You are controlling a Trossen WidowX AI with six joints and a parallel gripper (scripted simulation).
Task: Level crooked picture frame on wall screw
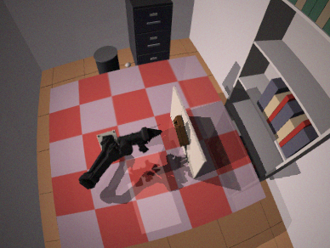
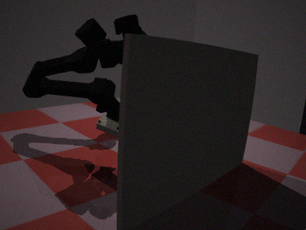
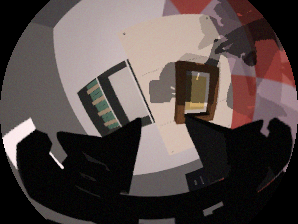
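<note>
The brown picture frame (image 1: 183, 135) (image 3: 180, 95) hangs on the robot's side of an upright pale board (image 1: 196, 158) (image 2: 189, 118) (image 3: 150, 47). In the wrist view its sides are not parallel with the board's sides, so it looks crooked; that view is rotated and distorted. Inside the border is a yellowish picture (image 3: 198, 90). The screw and notched strip are hidden. My gripper (image 1: 161, 132) (image 3: 164, 120) is open and empty. It stands a short way in front of the frame, with a visible gap in the top view. The board hides the fingertips and frame in the exterior view.
The board casts a broad shadow on the checkered floor. A bookshelf (image 1: 278, 51) with books stands behind the board by the wall. A dark drawer cabinet (image 1: 142, 25) and a bin (image 1: 107, 59) stand at the far end of the top view.
</note>
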